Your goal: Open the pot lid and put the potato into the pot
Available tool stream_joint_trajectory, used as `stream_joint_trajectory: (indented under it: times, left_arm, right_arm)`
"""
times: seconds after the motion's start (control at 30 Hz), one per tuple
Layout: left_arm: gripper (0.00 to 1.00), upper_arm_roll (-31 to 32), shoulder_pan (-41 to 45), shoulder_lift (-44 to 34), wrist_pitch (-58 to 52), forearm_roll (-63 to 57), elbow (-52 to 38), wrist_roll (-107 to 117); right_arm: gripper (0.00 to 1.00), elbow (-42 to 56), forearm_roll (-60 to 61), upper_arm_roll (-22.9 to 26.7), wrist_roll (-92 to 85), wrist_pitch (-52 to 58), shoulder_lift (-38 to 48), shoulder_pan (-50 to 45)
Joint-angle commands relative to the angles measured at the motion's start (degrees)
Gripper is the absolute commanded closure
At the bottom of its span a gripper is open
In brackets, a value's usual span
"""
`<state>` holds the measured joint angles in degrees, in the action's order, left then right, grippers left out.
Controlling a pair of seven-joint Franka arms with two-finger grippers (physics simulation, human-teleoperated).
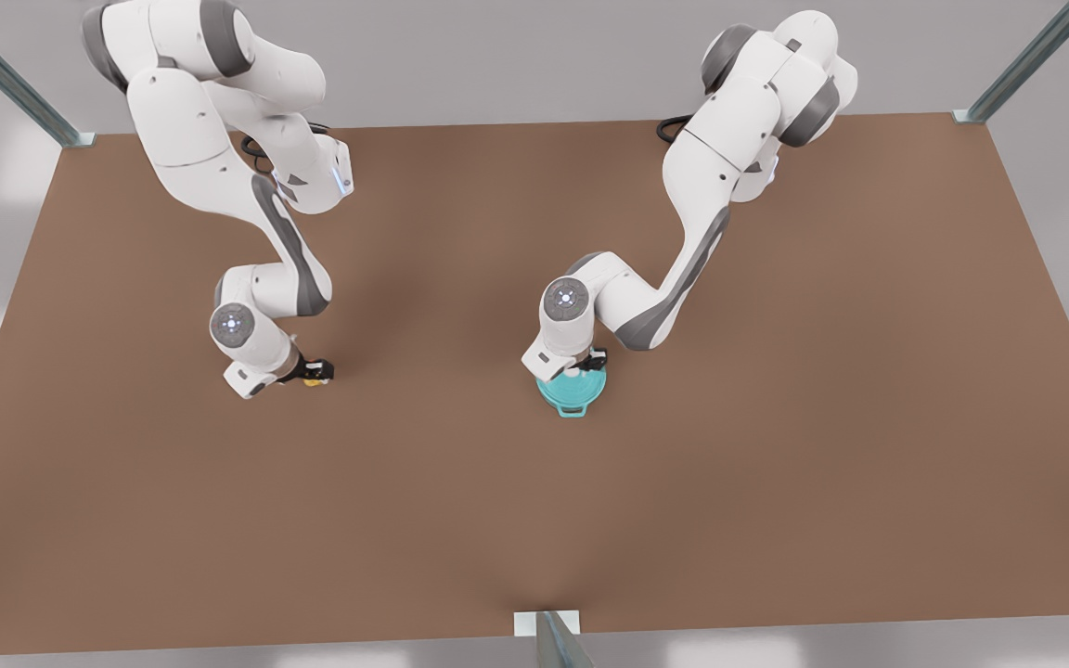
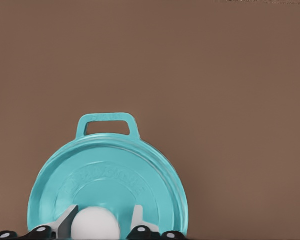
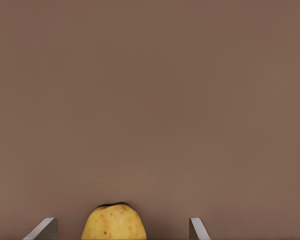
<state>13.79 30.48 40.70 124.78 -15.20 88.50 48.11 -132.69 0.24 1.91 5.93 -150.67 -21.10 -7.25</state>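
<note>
The teal pot [image 1: 573, 404] stands mid-table, one loop handle [image 2: 107, 123] showing past the lid. The flat teal pot lid [image 2: 110, 172] lies on the pot. My left gripper [image 1: 583, 369], on the front view's right, is down on it, its fingers [image 2: 69, 219] closed in on either side of the white knob [image 2: 95, 225]. The yellowish potato [image 3: 114, 223] lies on the table at the front view's left. My right gripper [image 1: 314, 371] is lowered over the potato [image 1: 314, 379], open, with a wide gap from each fingertip [image 3: 46, 227] to the potato.
The brown table [image 1: 776, 464] spreads wide around both spots. Metal frame posts [image 1: 555, 638] stand at the near edge and at the far corners.
</note>
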Motion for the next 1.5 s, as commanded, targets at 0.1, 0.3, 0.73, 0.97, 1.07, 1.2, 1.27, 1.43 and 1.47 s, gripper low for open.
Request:
stream_joint_trajectory:
  times: [0.1,0.3,0.73,0.97,1.07,1.2,1.27,1.43,1.47]
  left_arm:
    - [0.52,0.01,-0.42,-0.63,-0.76,-0.27,-0.87,7.71]
    - [0.52,-3.33,-14.21,0.78,0.2,0.17,-5.44,-8.46]
    - [0.0,-2.98,-28.54,1.67,1.45,1.56,-8.25,-35.79]
    - [0.0,-2.01,-34.43,-22.26,-21.5,8.52,-1.82,-42.48]
    - [0.0,-2.54,-37.33,-19.43,-18.07,9.31,-4.74,-45.65]
    - [0.0,-2.45,-39.0,-19.52,-20.45,9.31,-6.67,-54.08]
    - [0.0,-2.72,-41.2,-18.91,-18.78,9.66,-6.41,-52.15]
    - [0.0,-2.54,-41.29,-18.64,-17.9,10.01,-6.14,-51.53]
    - [0.0,-2.54,-41.11,-18.64,-17.9,10.01,-6.14,-51.45]
  right_arm:
    - [0.04,-0.38,0.2,-0.15,2.68,-2.79,-1.13,-0.13]
    - [0.14,-0.38,0.11,-0.15,2.86,-2.79,-0.87,-0.31]
    - [0.38,-1.08,1.34,-0.86,2.68,-2.52,-0.78,-0.57]
    - [0.48,-1.08,1.34,-1.03,2.68,-1.91,0.01,-0.57]
    - [0.48,-0.99,1.34,-1.64,2.68,0.9,2.03,-0.57]
    - [0.49,-0.82,1.34,-2.09,2.77,1.78,2.91,-0.57]
    - [0.49,-0.29,1.34,-3.14,2.68,3.28,4.4,-0.57]
    - [0.49,1.47,1.34,-5.95,2.77,4.86,6.6,-0.57]
    - [0.49,2.17,1.43,-6.92,2.94,6.09,6.86,-0.57]
